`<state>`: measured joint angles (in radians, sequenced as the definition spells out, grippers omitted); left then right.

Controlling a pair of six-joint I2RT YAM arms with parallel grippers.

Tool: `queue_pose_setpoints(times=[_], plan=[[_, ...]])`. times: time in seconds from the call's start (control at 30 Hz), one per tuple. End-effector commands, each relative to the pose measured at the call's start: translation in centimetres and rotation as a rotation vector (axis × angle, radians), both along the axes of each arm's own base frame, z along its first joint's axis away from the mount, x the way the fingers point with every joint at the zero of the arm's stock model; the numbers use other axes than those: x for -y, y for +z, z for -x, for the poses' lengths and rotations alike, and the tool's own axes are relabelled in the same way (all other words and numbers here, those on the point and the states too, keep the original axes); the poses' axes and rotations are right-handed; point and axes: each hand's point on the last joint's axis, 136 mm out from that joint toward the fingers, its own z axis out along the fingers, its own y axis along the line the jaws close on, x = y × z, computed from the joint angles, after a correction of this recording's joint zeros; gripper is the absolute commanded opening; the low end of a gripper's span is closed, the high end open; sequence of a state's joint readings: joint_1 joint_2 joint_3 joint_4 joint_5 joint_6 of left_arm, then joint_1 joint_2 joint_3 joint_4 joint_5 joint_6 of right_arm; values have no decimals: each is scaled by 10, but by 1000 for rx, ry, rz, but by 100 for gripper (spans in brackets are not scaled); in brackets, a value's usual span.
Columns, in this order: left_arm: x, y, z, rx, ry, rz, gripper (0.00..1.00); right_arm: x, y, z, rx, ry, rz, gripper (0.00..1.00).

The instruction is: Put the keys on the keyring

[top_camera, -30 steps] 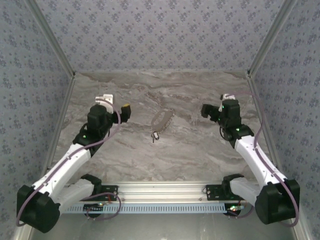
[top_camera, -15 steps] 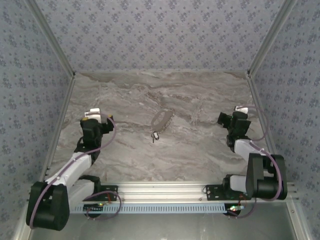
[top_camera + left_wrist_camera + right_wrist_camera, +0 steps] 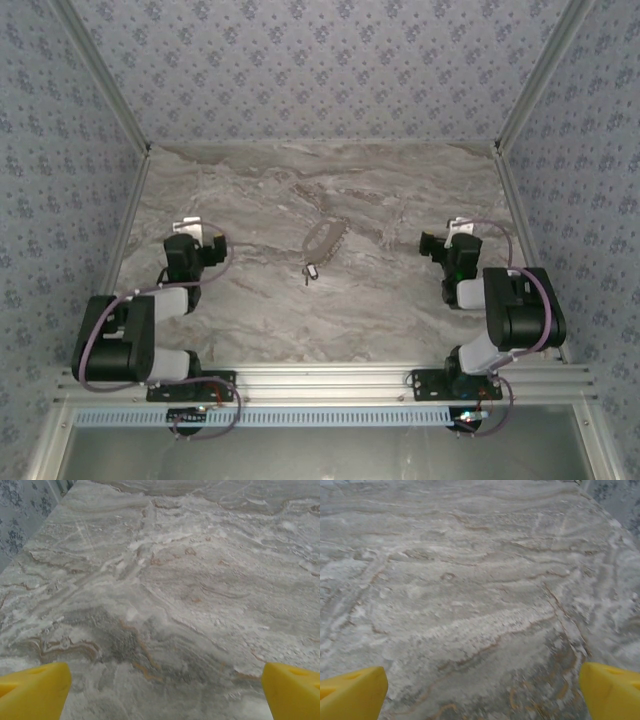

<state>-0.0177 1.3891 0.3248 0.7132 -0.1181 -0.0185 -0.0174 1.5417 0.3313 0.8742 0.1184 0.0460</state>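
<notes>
Keyring [image 3: 323, 238], a thin grey chain-like oval; small dark key [image 3: 311, 270] just beside its near end. Left gripper [image 3: 165, 692] and right gripper [image 3: 482, 692] gape apart, empty.

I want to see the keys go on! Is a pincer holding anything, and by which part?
Nothing is held. The left pincer and the right pincer are both open, and the keyring and the key lie on the table between them.

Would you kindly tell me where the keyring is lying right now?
In the top view the keyring lies on the table, centred left to right, with the small dark key just off its near end.
</notes>
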Motion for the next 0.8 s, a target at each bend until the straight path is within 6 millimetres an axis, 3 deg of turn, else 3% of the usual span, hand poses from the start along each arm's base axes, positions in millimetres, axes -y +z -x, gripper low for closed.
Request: queue_pose_setpoints(times=[0.0,0.1,0.23,0.37,0.77], plan=[[9,17,-22,103,-79,23,98,-6,14,-13,40,56,0,100],[12,3,-30,45,-95,22,98,-6,13,-13,36,55,-2,100],[1,3,-34,43,-61,63,98,-5,13,-13,32,52,-2,100],[1,3,-33,37,-61,61,98,3,15,-9,47,-18,32,100],[1,4,-33,40,-61,58,98,-1,15,-12,44,12,30,100]])
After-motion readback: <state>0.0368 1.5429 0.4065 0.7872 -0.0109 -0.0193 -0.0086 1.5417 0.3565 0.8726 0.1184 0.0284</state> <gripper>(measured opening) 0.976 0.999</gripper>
